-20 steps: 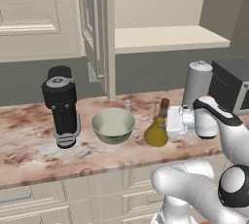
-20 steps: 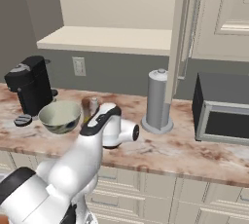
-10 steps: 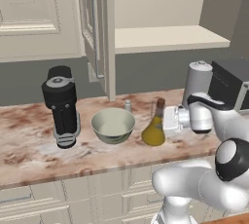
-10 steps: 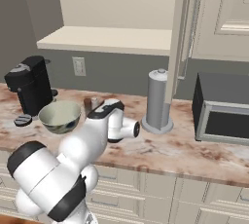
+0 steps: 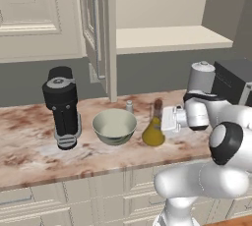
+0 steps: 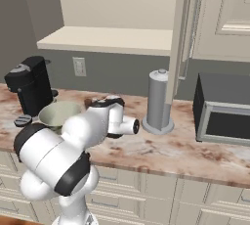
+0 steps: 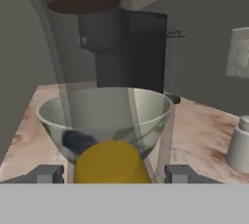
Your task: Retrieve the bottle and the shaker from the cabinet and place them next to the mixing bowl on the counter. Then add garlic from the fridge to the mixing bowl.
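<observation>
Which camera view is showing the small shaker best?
The left base view: the shaker stands whole behind the mixing bowl. The hand view shows it cut off at the right edge. In the right base view I cannot find it.

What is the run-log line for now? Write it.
bottle: on counter beside bowl | shaker: behind bowl | tool: astride bottle, grip unclear

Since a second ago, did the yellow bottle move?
Yes. The bottle has moved a little closer to the mixing bowl on the counter, with the gripper at it.
</observation>
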Available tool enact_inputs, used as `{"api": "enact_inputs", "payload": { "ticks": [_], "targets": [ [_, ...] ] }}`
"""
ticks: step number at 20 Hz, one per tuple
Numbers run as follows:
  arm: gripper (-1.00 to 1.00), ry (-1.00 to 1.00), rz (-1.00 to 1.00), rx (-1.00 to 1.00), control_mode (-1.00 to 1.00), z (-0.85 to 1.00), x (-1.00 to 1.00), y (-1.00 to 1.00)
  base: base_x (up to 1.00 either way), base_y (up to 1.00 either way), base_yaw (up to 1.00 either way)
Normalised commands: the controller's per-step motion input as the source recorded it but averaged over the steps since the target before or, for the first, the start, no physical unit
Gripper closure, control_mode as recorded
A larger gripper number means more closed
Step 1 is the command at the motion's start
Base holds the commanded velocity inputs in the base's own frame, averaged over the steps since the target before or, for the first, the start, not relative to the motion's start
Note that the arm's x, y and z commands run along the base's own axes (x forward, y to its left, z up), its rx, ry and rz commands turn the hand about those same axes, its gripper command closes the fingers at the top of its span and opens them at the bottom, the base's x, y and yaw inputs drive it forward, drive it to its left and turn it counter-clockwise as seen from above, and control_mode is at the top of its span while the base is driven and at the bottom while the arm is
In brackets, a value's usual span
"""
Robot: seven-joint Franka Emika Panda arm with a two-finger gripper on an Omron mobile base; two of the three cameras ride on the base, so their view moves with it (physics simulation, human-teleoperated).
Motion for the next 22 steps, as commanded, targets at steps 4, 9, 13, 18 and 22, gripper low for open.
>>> {"api": "enact_inputs", "payload": {
  "ticks": [4,9,13,18,22],
  "targets": [
    [1.00,0.00,0.00,-0.04,-1.00,-0.02,0.45,0.00,0.00,0.00,0.00],
    [1.00,-0.04,0.00,0.00,-1.00,-0.19,0.35,0.00,0.00,0.00,0.00],
    [1.00,-0.05,0.00,0.02,-1.00,-0.32,0.24,0.00,0.00,0.00,0.00],
    [1.00,-0.10,0.02,0.06,-1.00,-0.35,0.01,0.00,0.00,0.00,0.00],
    [-1.00,-0.10,0.01,0.01,-1.00,-0.04,0.00,0.18,0.00,0.00,0.00]
  ]
}}
